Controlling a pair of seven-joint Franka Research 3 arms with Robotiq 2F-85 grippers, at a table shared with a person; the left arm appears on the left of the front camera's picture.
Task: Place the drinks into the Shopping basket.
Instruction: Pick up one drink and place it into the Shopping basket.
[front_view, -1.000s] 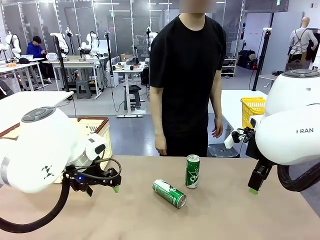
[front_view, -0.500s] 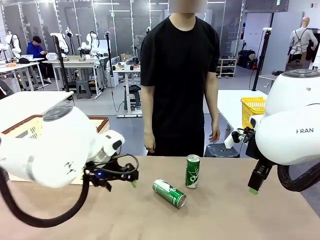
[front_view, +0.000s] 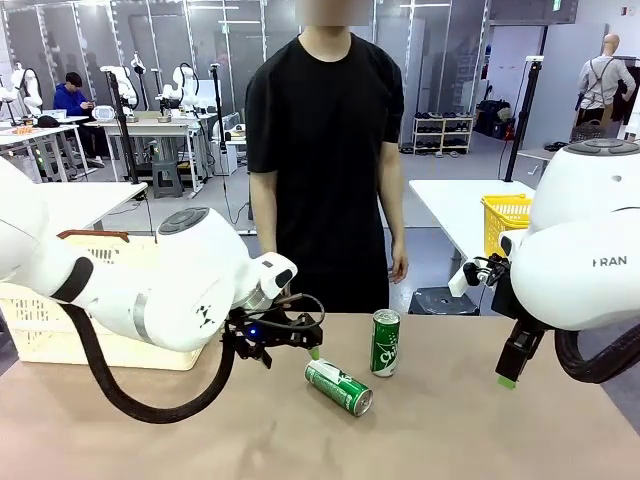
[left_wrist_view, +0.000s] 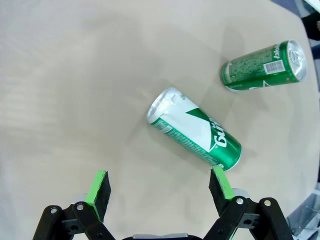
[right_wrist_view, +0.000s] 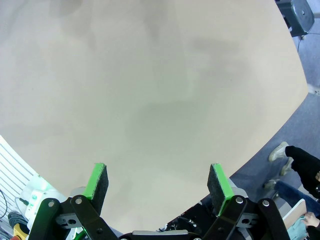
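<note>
Aluminium – thin, slick, likely dents easily; grip mid-body, gently. On bench (front_view: 450, 430), lying can (left_wrist_view: 194, 129) just ahead of left end effector (left_wrist_view: 160, 185), jaws spread wide, holding nothing; right end effector (right_wrist_view: 157, 180) likewise. Near it upright can (front_view: 385, 342); basket (front_view: 40, 330) far left.

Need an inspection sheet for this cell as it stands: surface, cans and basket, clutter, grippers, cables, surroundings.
surface: tan table, flat, nothing spilled.
job's things: lying green can on its side mid-table; upright green can just behind it, not touching; Shopping basket at the table's left end, contents hidden.
clutter: nothing seen.
grippers: left gripper open, hovering beside the lying green can, holding nothing; right gripper open over bare table at the right.
cables: black cable loops low under the left arm.
surroundings: person standing at the far edge, arms down; yellow basket on a table behind.
</note>
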